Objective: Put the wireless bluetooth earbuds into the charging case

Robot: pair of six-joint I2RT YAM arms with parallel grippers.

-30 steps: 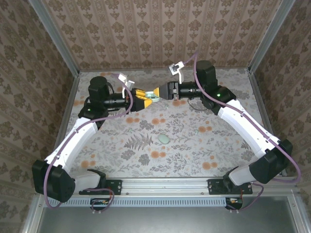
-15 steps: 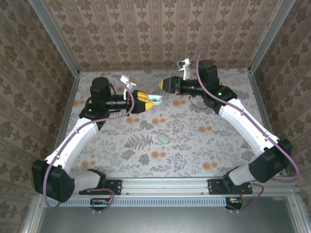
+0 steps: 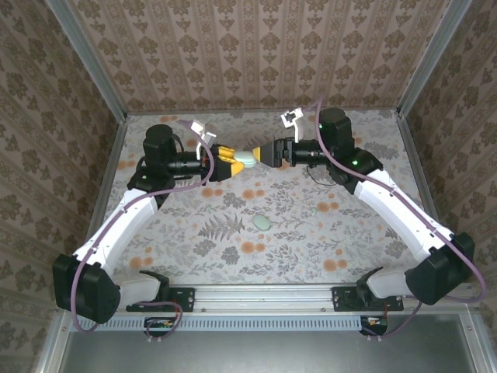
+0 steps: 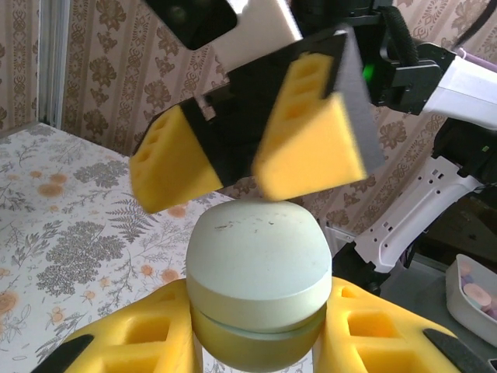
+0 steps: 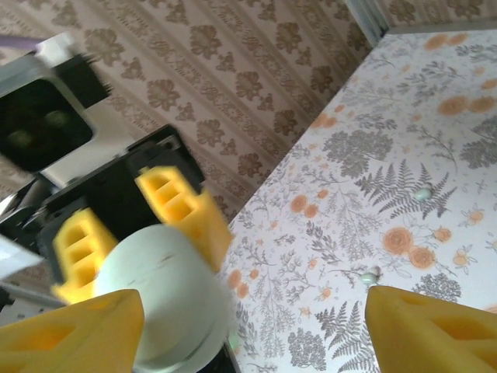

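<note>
The mint-green charging case [image 4: 258, 276] is a rounded shell with a seam round it and its lid down. My left gripper [image 4: 260, 330] is shut on its lower half and holds it up above the table [image 3: 246, 158]. My right gripper [image 3: 265, 152] faces it, open, with its yellow fingers [image 4: 307, 132] just over the top of the case. From the right wrist the case [image 5: 159, 299] sits by the left finger of that gripper [image 5: 248, 334]. Two small pale-green pieces [image 5: 422, 193] [image 5: 370, 274] lie on the floral tabletop; they are too small to identify.
A mint oval object [image 3: 262, 223] lies on the floral table [image 3: 295, 241] in front of both grippers. Patterned walls close off the back and sides. A metal rail [image 3: 264, 294] runs along the near edge between the arm bases.
The right gripper pulled back and up from the case half a second ago and has since come back to it, open. The left gripper kept hold of the case and stayed still.
</note>
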